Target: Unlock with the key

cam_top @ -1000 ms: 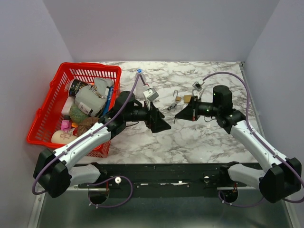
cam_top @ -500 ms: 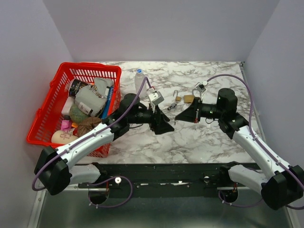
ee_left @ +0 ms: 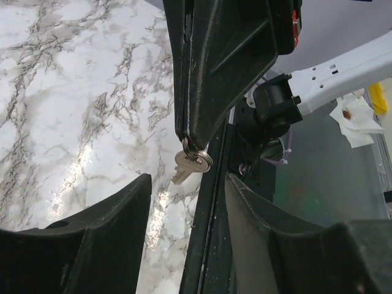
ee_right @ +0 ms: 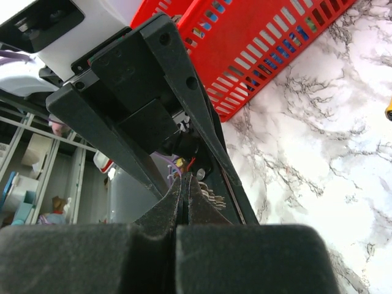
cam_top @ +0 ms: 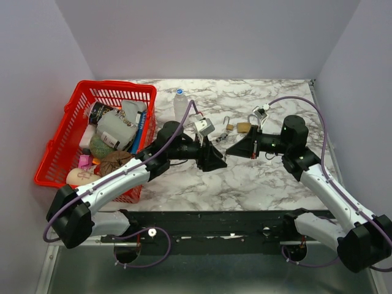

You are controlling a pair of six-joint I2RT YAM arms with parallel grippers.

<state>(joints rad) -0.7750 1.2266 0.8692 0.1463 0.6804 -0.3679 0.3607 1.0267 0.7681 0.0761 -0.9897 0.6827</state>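
Handover setup in the air over the table point(cam_top: 257, 177): right gripper point(ee_left: 191, 139) is pinching the key ring point(ee_left: 206, 161) at its very tip, so the key point(ee_left: 184, 166) is dangling free underneath with the blade exposed, probably so the other arm can take it in a grip better suited to the lock. Left gripper point(ee_left: 187, 184) is facing it head-on, its fingers point(ee_left: 110, 214) sitting either side of the hanging key. Padlock point(cam_top: 243, 127) is lying on the marble just behind the two grippers. Nothing is touching it, and I can't tell whether the shackle is seated. Red basket point(cam_top: 58, 144) of clutter is sitting well off to the left, not involved

Jaws: the right ones are pressing fully together, with only the ring clamped between them. The left ones are standing roughly half apart, the key between them but touching neither finger, so nothing is held there yet. Key is hanging in the air, not at the padlock, so insertion is not yet begun
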